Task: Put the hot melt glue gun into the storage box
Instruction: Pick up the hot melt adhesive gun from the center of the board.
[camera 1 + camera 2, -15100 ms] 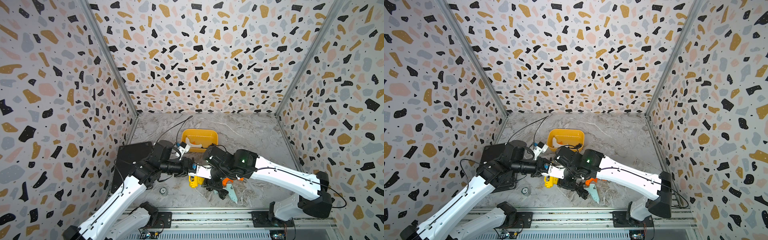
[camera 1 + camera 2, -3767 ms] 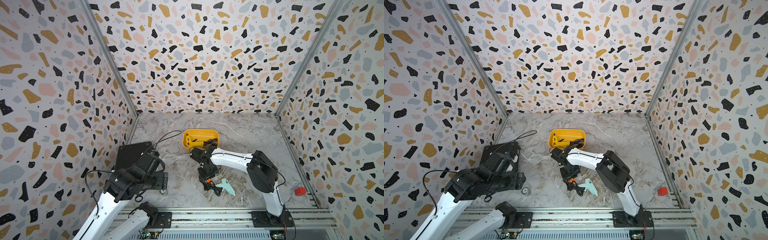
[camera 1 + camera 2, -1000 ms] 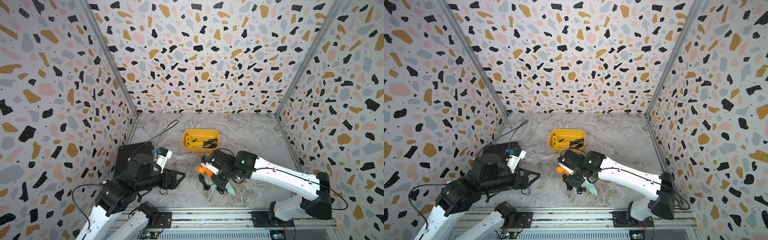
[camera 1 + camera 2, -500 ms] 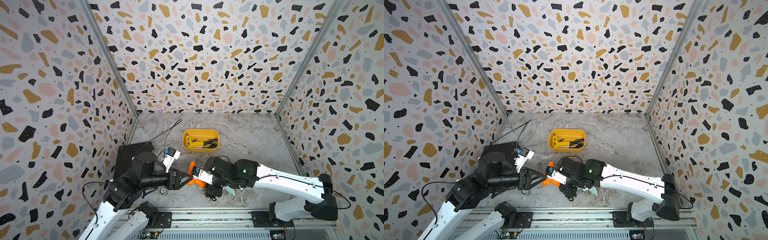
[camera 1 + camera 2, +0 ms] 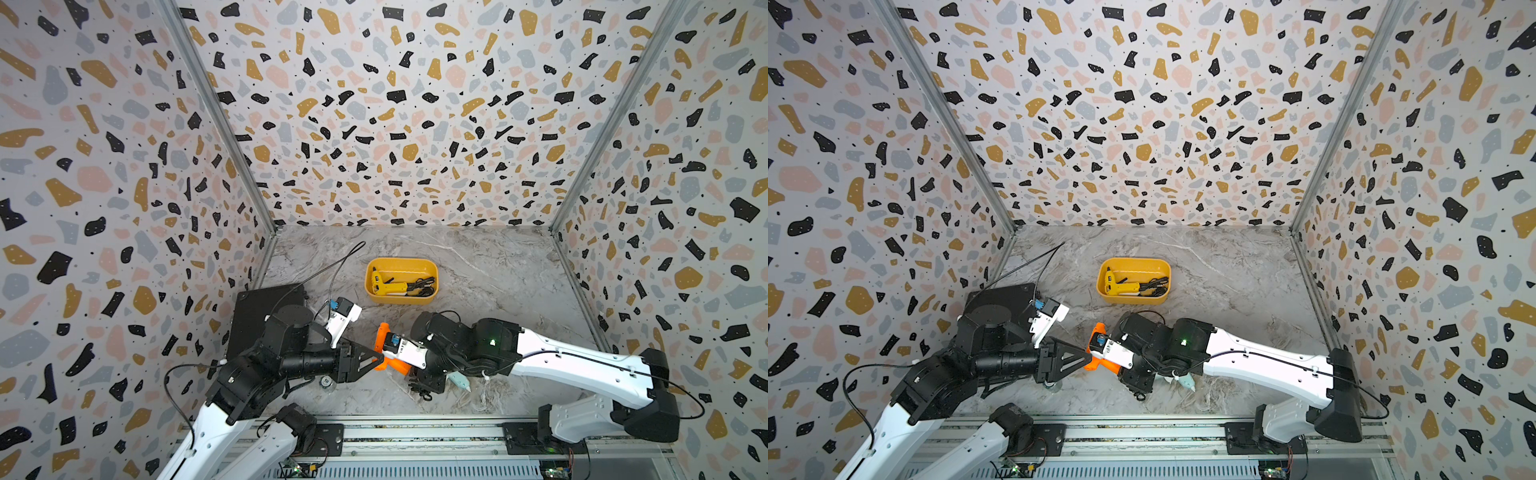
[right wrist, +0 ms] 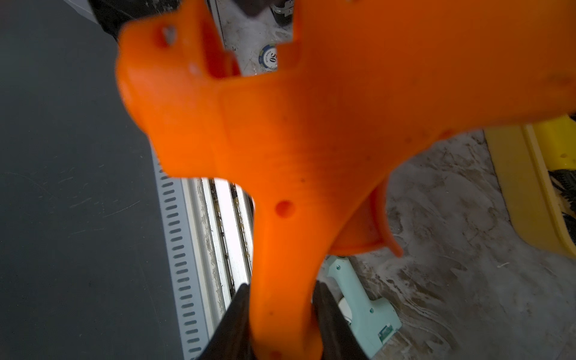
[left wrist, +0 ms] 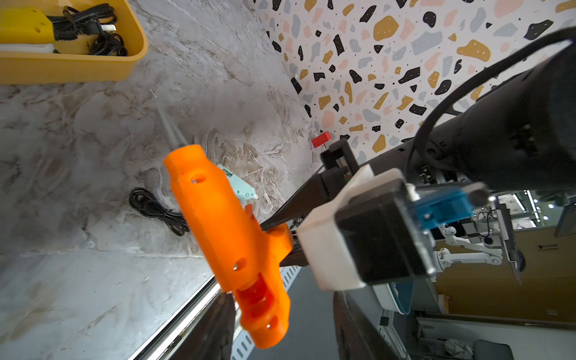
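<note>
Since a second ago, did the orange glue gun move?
Yes. The orange gun went farther from the box, leftward and toward the table's near edge.

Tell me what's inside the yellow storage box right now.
The storage box holds a yellow glue gun lying flat and a bundled black cord. A white piece shows along the gun's side. Whatever lies under gun and cord is covered.

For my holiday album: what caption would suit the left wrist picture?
Right jaws hold the orange glue gun in mid-air, yellow box in the background.
</note>
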Tool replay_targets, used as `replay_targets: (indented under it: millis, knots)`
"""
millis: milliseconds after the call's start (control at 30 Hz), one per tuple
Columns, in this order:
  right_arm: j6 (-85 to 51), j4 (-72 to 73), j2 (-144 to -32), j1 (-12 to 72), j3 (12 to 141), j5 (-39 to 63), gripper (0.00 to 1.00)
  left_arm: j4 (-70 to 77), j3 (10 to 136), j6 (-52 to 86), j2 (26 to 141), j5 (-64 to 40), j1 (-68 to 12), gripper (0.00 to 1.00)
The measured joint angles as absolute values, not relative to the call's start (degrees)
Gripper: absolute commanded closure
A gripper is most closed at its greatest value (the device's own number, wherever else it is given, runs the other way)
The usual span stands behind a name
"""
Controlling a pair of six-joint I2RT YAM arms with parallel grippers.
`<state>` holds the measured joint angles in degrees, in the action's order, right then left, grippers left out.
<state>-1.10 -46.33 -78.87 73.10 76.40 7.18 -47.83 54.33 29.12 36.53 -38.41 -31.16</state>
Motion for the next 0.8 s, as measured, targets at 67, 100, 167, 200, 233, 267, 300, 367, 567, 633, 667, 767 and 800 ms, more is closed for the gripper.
replay_targets:
  millis: [67,100,167,200,233,267,300,367,567,633,667,767,800]
  knots:
    - [-1.1,-46.4,-77.8,73.2,76.4,7.3,1.00,-48.6,54.3,28.9,36.6,-37.1,-31.1,0.38]
    - [-1.1,-46.5,-77.2,73.3,76.4,7.3,1.00,-49.1,54.3,29.0,36.6,-36.7,-31.1,0.38]
    - [-1.1,-47.1,-76.6,73.6,76.8,7.3,1.00,-49.3,54.3,29.0,36.6,-36.3,-31.1,0.38]
    - [-1.1,-47.5,-76.5,73.7,77.1,7.3,1.00,-49.2,54.3,29.0,36.6,-36.2,-31.1,0.38]
    - [-1.1,-47.8,-76.6,73.8,77.3,7.3,1.00,-49.3,54.3,29.0,36.6,-36.1,-31.2,0.38]
    - [-1.1,-48.1,-76.7,74.1,77.4,7.3,1.00,-49.3,54.3,29.0,36.6,-36.1,-31.2,0.38]
    - [-1.0,-48.4,-76.9,74.3,77.6,7.4,1.00,-49.3,54.3,29.0,36.6,-36.1,-31.2,0.38]
    - [-0.8,-48.8,-77.8,74.8,78.4,8.1,1.00,-49.3,54.3,29.0,36.6,-35.9,-31.2,0.39]
    - [0.3,-49.1,-80.4,76.1,80.9,9.6,1.00,-49.2,53.8,29.2,36.8,-35.7,-31.2,0.45]
    - [0.6,-49.1,-81.4,76.2,81.7,9.8,1.00,-49.2,53.7,29.3,36.8,-35.7,-31.2,0.49]
    - [0.8,-49.1,-81.8,76.3,82.0,9.9,1.00,-49.2,53.7,29.4,36.9,-35.7,-31.2,0.52]
    - [1.2,-49.4,-82.5,76.5,82.6,9.6,1.00,-49.0,53.6,29.8,37.1,-35.9,-31.2,0.68]
    - [1.3,-49.4,-82.6,76.5,82.6,9.3,1.00,-49.0,53.6,30.5,37.1,-36.0,-31.2,0.74]
